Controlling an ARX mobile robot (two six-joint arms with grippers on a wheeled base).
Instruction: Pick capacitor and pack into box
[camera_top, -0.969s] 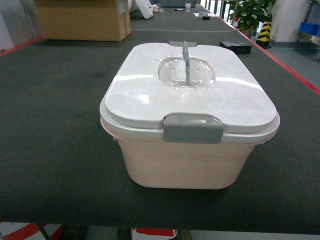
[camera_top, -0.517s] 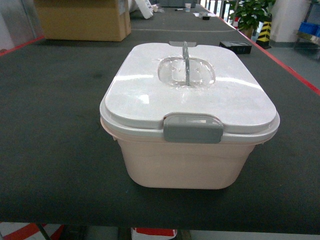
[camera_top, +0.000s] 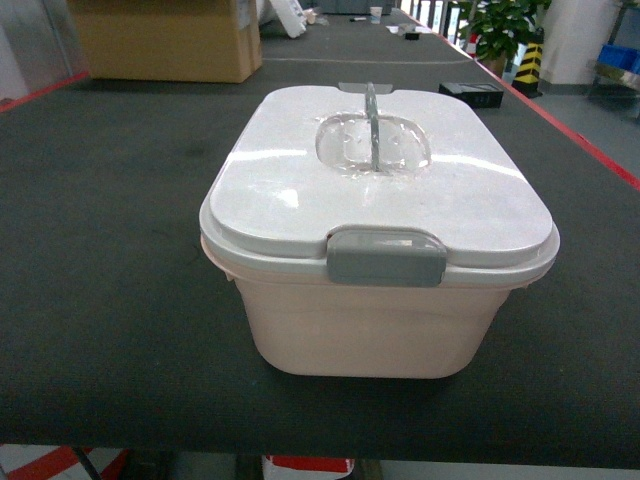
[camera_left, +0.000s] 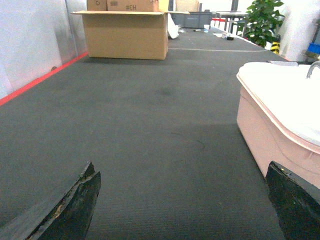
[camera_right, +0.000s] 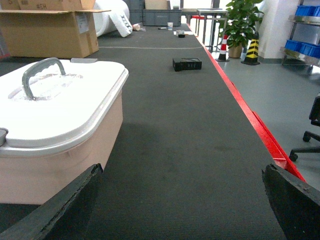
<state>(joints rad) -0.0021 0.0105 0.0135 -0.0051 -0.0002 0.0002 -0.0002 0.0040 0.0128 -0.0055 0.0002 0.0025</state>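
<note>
The pink storage box (camera_top: 375, 300) is sitting latched on the desk (camera_top: 110, 250), its lid (camera_top: 380, 185) hiding any capacitor; both grippers' jaws are spreading wide, holding nothing.

- The left claw (camera_left: 182, 200) is spread wide, low over the dark surface (camera_left: 150, 125).
- The pink box (camera_left: 280, 125) stands at right, lid on.
- A cardboard box (camera_left: 125, 32) stands far behind.
</note>
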